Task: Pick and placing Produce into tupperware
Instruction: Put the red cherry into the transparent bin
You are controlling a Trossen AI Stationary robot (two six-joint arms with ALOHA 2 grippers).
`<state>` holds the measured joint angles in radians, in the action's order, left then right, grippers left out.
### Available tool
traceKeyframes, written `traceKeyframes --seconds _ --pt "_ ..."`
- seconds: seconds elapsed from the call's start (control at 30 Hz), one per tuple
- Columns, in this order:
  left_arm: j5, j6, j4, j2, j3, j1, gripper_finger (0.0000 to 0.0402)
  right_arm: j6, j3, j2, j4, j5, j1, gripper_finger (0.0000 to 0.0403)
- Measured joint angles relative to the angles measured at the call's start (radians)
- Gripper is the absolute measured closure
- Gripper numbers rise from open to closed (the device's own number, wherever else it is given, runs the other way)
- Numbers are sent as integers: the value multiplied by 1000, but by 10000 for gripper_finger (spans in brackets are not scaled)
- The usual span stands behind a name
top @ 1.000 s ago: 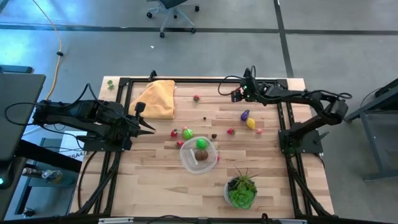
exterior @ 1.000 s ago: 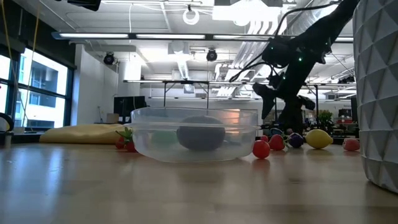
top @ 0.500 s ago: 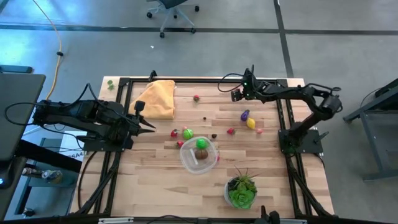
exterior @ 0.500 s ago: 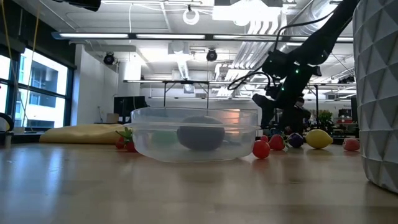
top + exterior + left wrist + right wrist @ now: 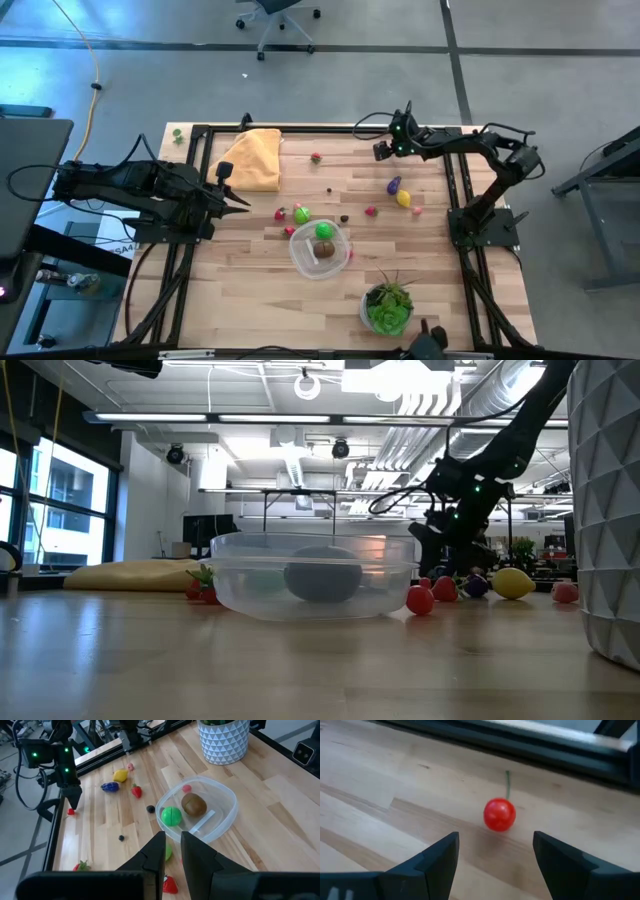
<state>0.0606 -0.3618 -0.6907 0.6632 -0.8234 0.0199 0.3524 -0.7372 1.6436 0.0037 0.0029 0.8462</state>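
Hovering my right gripper [image 5: 492, 852], fingers spread, over a red cherry [image 5: 499, 814] in the high view's upper right. My left gripper [image 5: 172, 851] waits slightly open at left; the tupperware [image 5: 320, 249] sits lower centre.

white pot [image 5: 606, 510] cut off, right edge

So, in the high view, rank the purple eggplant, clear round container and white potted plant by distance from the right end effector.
1. Purple eggplant, just below the right end effector.
2. Clear round container, mid-table.
3. White potted plant, at the table's near edge.
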Motion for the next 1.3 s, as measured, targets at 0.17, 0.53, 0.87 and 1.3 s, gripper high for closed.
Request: traceKeyframes --seconds 0.17,0.53,0.87,1.3 --pt "0 0 0 0 0 0 350 -63 0 0 26 -31 30 158" --pt "0 0 0 0 0 0 350 -181 0 0 37 -95 71 159" --pt "0 0 0 0 0 0 350 -248 -102 88 -87 -144 75 180" --pt "0 0 0 0 0 0 350 -248 -153 124 -98 -123 74 181"
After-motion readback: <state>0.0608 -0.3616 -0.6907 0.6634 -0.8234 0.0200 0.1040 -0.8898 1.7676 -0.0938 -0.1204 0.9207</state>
